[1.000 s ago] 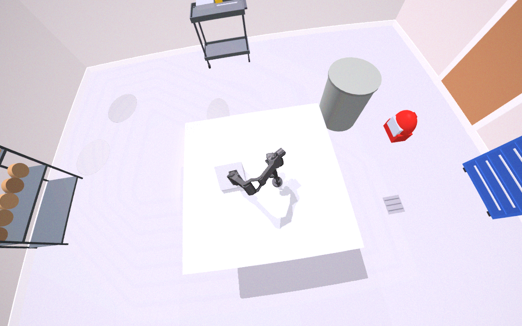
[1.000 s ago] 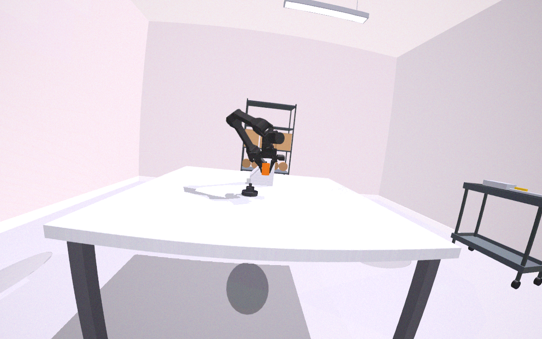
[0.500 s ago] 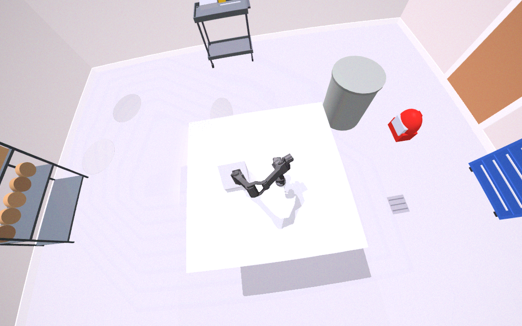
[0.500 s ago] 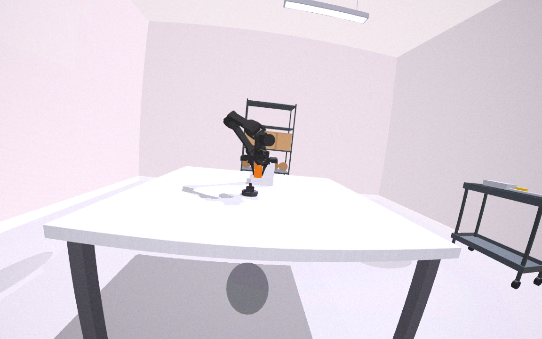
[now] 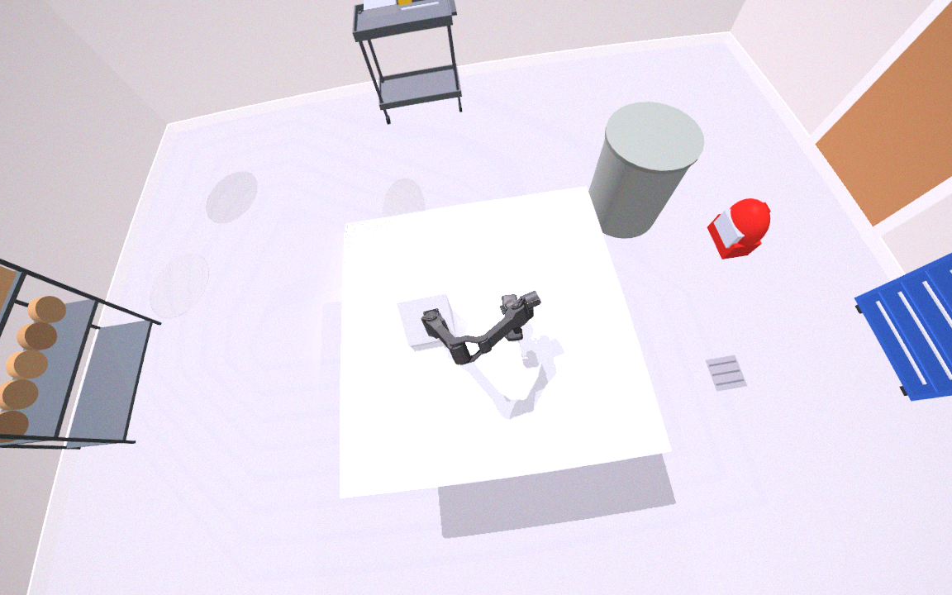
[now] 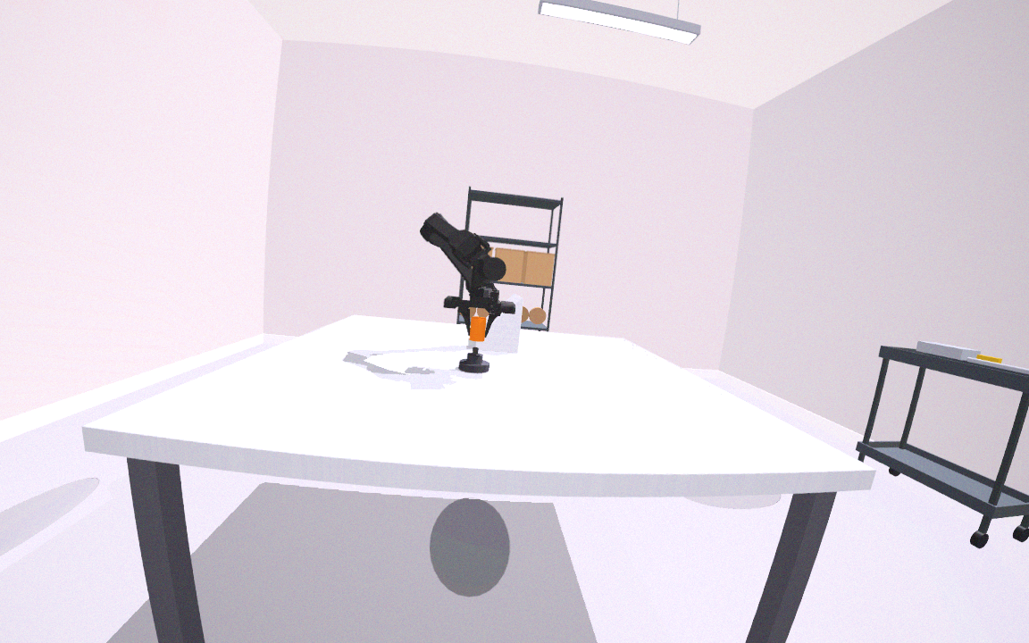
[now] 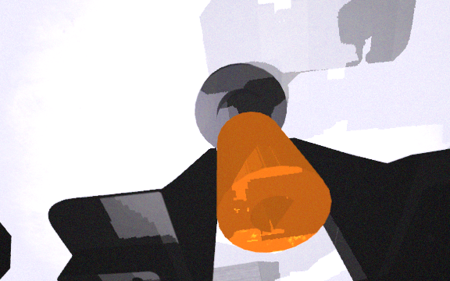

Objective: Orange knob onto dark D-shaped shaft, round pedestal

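The orange knob [image 6: 477, 329] [image 7: 268, 183] is held upright between the fingers of my gripper [image 6: 477, 326] [image 7: 251, 150], which is shut on it. In the exterior view the knob hangs a little above the dark round pedestal [image 6: 473, 366] [image 7: 211, 107], with a small gap between the knob's bottom and the shaft [image 6: 475, 352]. In the wrist view the knob covers the pedestal's near part and the shaft's top. The shaft's flat side cannot be seen. In the top view the arm hides the knob and the pedestal.
A pale block [image 5: 420, 334] [image 6: 506, 336] stands as the arm's base on the white table [image 5: 405, 444] [image 6: 582, 431]. The arm's shadow falls across the table around the pedestal. A cart, shelves and a grey bin stand off the table.
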`<state>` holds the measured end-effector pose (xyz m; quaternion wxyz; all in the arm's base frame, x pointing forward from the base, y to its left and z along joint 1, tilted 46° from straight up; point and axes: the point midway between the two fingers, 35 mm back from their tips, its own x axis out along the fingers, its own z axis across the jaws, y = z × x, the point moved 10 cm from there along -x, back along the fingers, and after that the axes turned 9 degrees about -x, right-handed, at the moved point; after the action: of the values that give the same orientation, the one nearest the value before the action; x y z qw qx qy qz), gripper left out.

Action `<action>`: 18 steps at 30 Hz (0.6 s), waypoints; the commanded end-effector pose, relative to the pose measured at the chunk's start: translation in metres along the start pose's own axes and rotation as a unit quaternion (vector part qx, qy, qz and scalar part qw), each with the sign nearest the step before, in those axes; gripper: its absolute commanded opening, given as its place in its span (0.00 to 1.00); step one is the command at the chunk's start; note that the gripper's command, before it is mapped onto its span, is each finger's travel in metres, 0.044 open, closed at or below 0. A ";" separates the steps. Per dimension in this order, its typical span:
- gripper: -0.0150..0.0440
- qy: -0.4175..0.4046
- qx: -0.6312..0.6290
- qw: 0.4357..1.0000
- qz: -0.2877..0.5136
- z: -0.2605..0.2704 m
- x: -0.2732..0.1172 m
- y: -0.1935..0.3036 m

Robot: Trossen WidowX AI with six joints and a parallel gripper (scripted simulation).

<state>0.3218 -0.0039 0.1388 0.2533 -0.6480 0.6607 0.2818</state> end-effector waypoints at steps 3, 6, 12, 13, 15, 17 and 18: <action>0.25 0.002 -0.001 1.000 -0.003 -0.001 0.010 0.000; 0.25 0.002 -0.001 1.000 -0.003 -0.001 0.020 0.000; 0.25 0.002 0.002 1.000 -0.003 -0.002 0.018 0.000; 0.25 0.002 0.002 1.000 -0.003 -0.002 0.018 -0.001; 0.25 0.002 0.002 1.000 -0.003 -0.002 0.018 -0.001; 0.25 0.002 0.002 1.000 -0.003 -0.002 0.021 -0.001; 0.25 0.002 0.002 1.000 -0.003 -0.002 0.021 -0.001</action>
<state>0.3218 -0.0189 0.1262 0.2538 -0.6495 0.6596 0.2807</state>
